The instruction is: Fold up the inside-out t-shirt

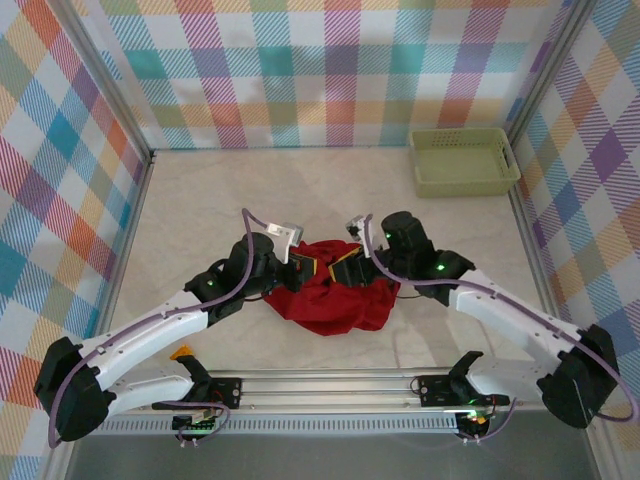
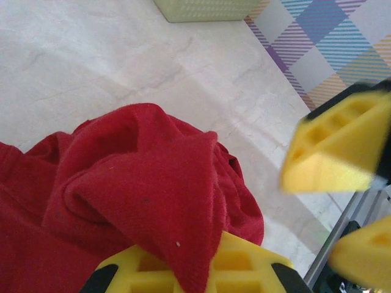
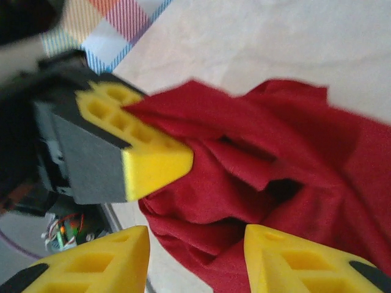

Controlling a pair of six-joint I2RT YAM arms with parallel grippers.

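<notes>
A: What am I counting on the table [image 1: 250,200]?
B: One t-shirt [image 1: 335,300], one basket [image 1: 465,162] and two grippers.
A: Where is the t-shirt lying?
B: It is lying crumpled in a deep-red heap around the middle of the table, toward the near edge, right between the two grippers. In the left wrist view its folds are bunching up into a peak.
A: And the basket, is it holding anything of the task?
B: The pale green basket is sitting in the far right corner, near the checked wall [image 1: 330,70], well apart from the heap. The t-shirt is lying wholly outside it.
A: What is the left gripper [image 2: 194,271] doing?
B: It is clenching a fold of the t-shirt; the cloth is running down between its yellow fingers [image 2: 244,265].
A: And the right gripper [image 3: 197,259]?
B: Its jaws are standing apart, released. Its two yellow fingers [image 3: 91,265] are hanging in front of the red cloth; whether they are touching it, I cannot tell.
</notes>
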